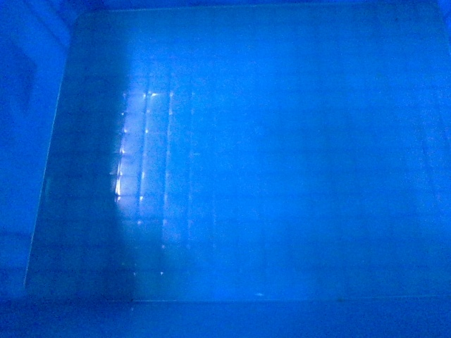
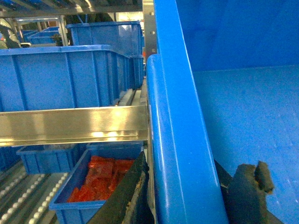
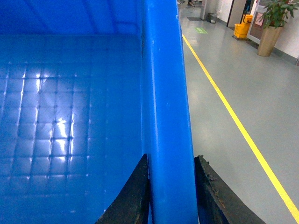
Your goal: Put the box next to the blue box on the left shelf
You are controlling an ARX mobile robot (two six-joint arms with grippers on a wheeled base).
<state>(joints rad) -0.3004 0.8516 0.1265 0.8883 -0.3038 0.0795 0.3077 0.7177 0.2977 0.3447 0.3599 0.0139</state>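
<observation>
Beside the box (image 2: 180,140), shelved blue crates (image 2: 65,77), steel rail (image 2: 70,125).

A large box (image 1: 268,176) in saturated blue is filling the head view, its floor showing a faint square-grid pattern with white glare glinting along the lines. In the left wrist view, more blue crates (image 2: 65,77) are sitting along a silvery metal shelf rail (image 2: 70,123); a smaller blue bin (image 2: 100,179) is holding bright red-orange packets (image 2: 100,179). In the right wrist view, a yellow line (image 3: 233,116) is running across glossy grey floor (image 3: 261,84), and black fingers (image 3: 212,196) are flanking the blue rim.
</observation>
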